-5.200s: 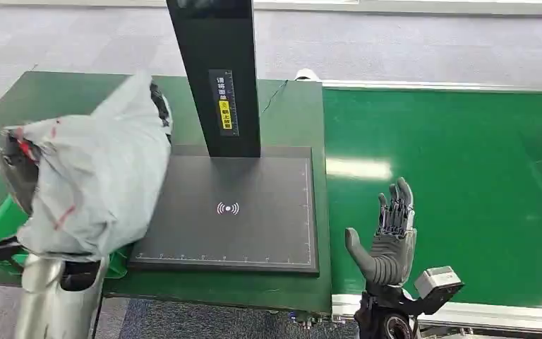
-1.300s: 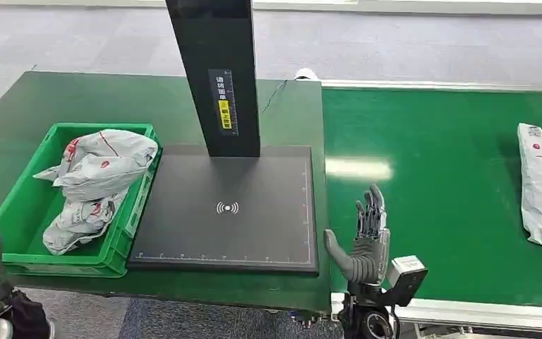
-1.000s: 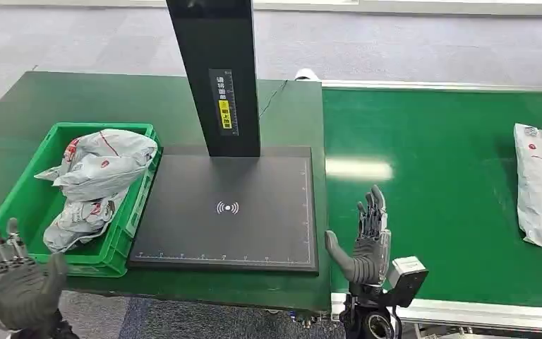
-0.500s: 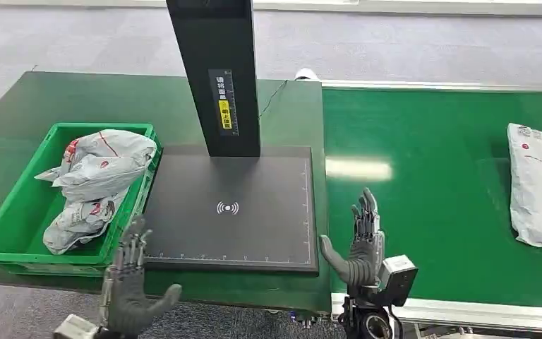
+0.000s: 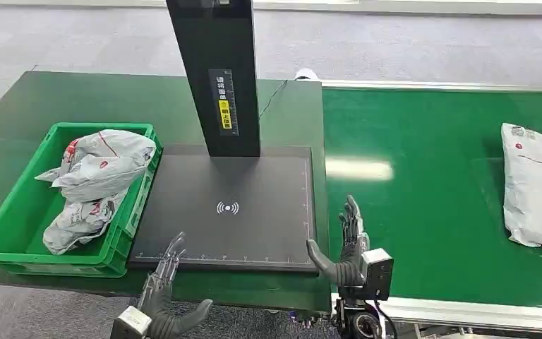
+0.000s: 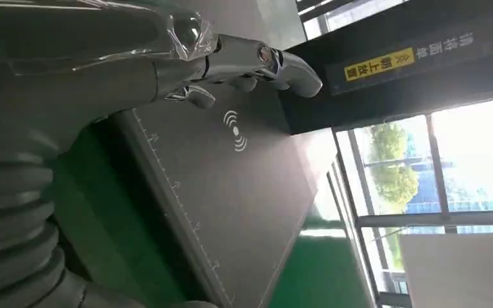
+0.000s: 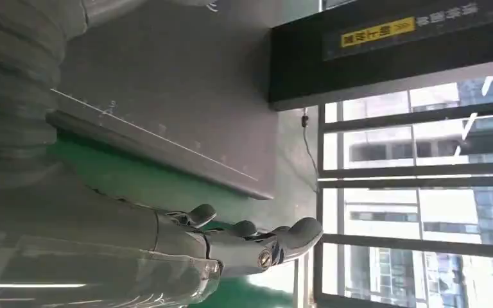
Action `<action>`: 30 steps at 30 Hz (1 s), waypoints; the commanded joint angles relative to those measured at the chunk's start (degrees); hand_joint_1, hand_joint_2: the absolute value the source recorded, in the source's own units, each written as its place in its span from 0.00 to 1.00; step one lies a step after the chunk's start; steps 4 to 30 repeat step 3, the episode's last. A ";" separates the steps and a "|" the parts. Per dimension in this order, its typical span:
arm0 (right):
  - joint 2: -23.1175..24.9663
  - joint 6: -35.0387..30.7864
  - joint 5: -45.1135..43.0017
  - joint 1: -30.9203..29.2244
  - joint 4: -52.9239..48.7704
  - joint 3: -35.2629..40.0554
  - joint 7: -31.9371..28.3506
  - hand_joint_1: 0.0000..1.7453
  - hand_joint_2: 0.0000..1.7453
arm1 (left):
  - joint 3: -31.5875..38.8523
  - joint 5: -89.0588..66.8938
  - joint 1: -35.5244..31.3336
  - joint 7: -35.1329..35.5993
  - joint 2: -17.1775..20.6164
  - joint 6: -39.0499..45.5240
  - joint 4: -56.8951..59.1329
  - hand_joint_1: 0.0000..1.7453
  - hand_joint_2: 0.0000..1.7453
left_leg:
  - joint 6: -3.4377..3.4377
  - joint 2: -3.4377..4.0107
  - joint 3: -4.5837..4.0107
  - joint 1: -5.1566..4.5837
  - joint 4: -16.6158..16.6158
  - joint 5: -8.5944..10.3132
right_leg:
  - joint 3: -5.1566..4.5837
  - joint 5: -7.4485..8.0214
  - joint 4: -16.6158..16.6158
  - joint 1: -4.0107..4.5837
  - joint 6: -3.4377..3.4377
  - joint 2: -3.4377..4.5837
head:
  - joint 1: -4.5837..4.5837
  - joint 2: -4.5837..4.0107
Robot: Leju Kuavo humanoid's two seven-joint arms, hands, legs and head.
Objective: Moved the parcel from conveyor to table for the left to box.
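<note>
The grey parcel (image 5: 536, 187) has ridden further along the green conveyor (image 5: 430, 162) toward the robot, though it lies well apart from the right robot hand (image 5: 344, 244), which waits spread and empty at the belt's near edge beside the black scanner pad (image 5: 229, 208). The left robot hand (image 5: 166, 296), also spread and holding nothing, has swung in below the table (image 5: 56, 95) front. Earlier parcels (image 5: 95, 176) sit in the green crate (image 5: 14, 212), so a new pick is likely next
</note>
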 commanded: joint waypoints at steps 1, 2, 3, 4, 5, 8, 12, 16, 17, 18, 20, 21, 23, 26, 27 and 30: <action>-0.29 -3.04 3.89 1.33 1.25 4.30 1.69 0.00 1.00 | -1.61 -0.92 -1.95 0.43 -0.25 0.58 5.22 0.00 1.00 | 0.06 -0.05 0.15 -0.05 -0.15 0.04 | 0.18 0.00 -0.13 -0.03 -0.01 -0.15 | 0.00 0.00; -0.40 -4.19 5.20 1.77 0.44 5.56 2.06 0.00 1.00 | -1.85 -0.88 -1.87 0.76 -0.26 0.66 5.07 0.00 1.00 | 0.06 -0.06 0.15 -0.03 -0.13 0.02 | 0.18 -0.01 -0.13 0.00 -0.01 -0.17 | -0.02 0.00; -0.39 -5.36 7.13 2.64 -1.15 8.03 1.93 0.00 1.00 | -2.32 -0.75 -1.65 1.14 -0.01 0.39 4.71 0.00 1.00 | 0.06 -0.02 0.14 -0.05 -0.13 0.02 | 0.15 -0.01 -0.11 -0.02 -0.01 -0.11 | 0.00 0.00; -0.39 -5.36 7.13 2.64 -1.15 8.03 1.93 0.00 1.00 | -2.32 -0.75 -1.65 1.14 -0.01 0.39 4.71 0.00 1.00 | 0.06 -0.02 0.14 -0.05 -0.13 0.02 | 0.15 -0.01 -0.11 -0.02 -0.01 -0.11 | 0.00 0.00; -0.39 -5.36 7.13 2.64 -1.15 8.03 1.93 0.00 1.00 | -2.32 -0.75 -1.65 1.14 -0.01 0.39 4.71 0.00 1.00 | 0.06 -0.02 0.14 -0.05 -0.13 0.02 | 0.15 -0.01 -0.11 -0.02 -0.01 -0.11 | 0.00 0.00; -0.39 -5.36 7.13 2.64 -1.15 8.03 1.93 0.00 1.00 | -2.32 -0.75 -1.65 1.14 -0.01 0.39 4.71 0.00 1.00 | 0.06 -0.02 0.14 -0.05 -0.13 0.02 | 0.15 -0.01 -0.11 -0.02 -0.01 -0.11 | 0.00 0.00; -0.39 -5.36 7.13 2.64 -1.15 8.03 1.93 0.00 1.00 | -2.32 -0.75 -1.65 1.14 -0.01 0.39 4.71 0.00 1.00 | 0.06 -0.02 0.14 -0.05 -0.13 0.02 | 0.15 -0.01 -0.11 -0.02 -0.01 -0.11 | 0.00 0.00; -0.39 -5.36 7.13 2.64 -1.15 8.03 1.93 0.00 1.00 | -2.32 -0.75 -1.65 1.14 -0.01 0.39 4.71 0.00 1.00 | 0.06 -0.02 0.14 -0.05 -0.13 0.02 | 0.15 -0.01 -0.11 -0.02 -0.01 -0.11 | 0.00 0.00; -0.39 -5.36 7.13 2.64 -1.15 8.03 1.93 0.00 1.00 | -2.32 -0.75 -1.65 1.14 -0.01 0.39 4.71 0.00 1.00 | 0.06 -0.02 0.14 -0.05 -0.13 0.02 | 0.15 -0.01 -0.11 -0.02 -0.01 -0.11 | 0.00 0.00; -0.39 -5.36 7.13 2.64 -1.15 8.03 1.93 0.00 1.00 | -2.32 -0.75 -1.65 1.14 -0.01 0.39 4.71 0.00 1.00 | 0.06 -0.02 0.14 -0.05 -0.13 0.02 | 0.15 -0.01 -0.11 -0.02 -0.01 -0.11 | 0.00 0.00; -0.39 -5.36 7.13 2.64 -1.15 8.03 1.93 0.00 1.00 | -2.32 -0.75 -1.65 1.14 -0.01 0.39 4.71 0.00 1.00 | 0.06 -0.02 0.14 -0.05 -0.13 0.02 | 0.15 -0.01 -0.11 -0.02 -0.01 -0.11 | 0.00 0.00; -0.39 -5.36 7.13 2.64 -1.15 8.03 1.93 0.00 1.00 | -2.32 -0.75 -1.65 1.14 -0.01 0.39 4.71 0.00 1.00 | 0.06 -0.02 0.14 -0.05 -0.13 0.02 | 0.15 -0.01 -0.11 -0.02 -0.01 -0.11 | 0.00 0.00; -0.39 -5.36 7.13 2.64 -1.15 8.03 1.93 0.00 1.00 | -2.32 -0.75 -1.65 1.14 -0.01 0.39 4.71 0.00 1.00 | 0.06 -0.02 0.14 -0.05 -0.13 0.02 | 0.15 -0.01 -0.11 -0.02 -0.01 -0.11 | 0.00 0.00; -0.39 -5.36 7.13 2.64 -1.15 8.03 1.93 0.00 1.00 | -2.32 -0.75 -1.65 1.14 -0.01 0.39 4.71 0.00 1.00 | 0.06 -0.02 0.14 -0.05 -0.13 0.02 | 0.15 -0.01 -0.11 -0.02 -0.01 -0.11 | 0.00 0.00; -0.39 -5.36 7.13 2.64 -1.15 8.03 1.93 0.00 1.00 | -2.32 -0.75 -1.65 1.14 -0.01 0.39 4.71 0.00 1.00 | 0.06 -0.02 0.14 -0.05 -0.13 0.02 | 0.15 -0.01 -0.11 -0.02 -0.01 -0.11 | 0.00 0.00; -0.39 -5.36 7.13 2.64 -1.15 8.03 1.93 0.00 1.00 | -2.32 -0.75 -1.65 1.14 -0.01 0.39 4.71 0.00 1.00 | 0.06 -0.02 0.14 -0.05 -0.13 0.02 | 0.15 -0.01 -0.11 -0.02 -0.01 -0.11 | 0.00 0.00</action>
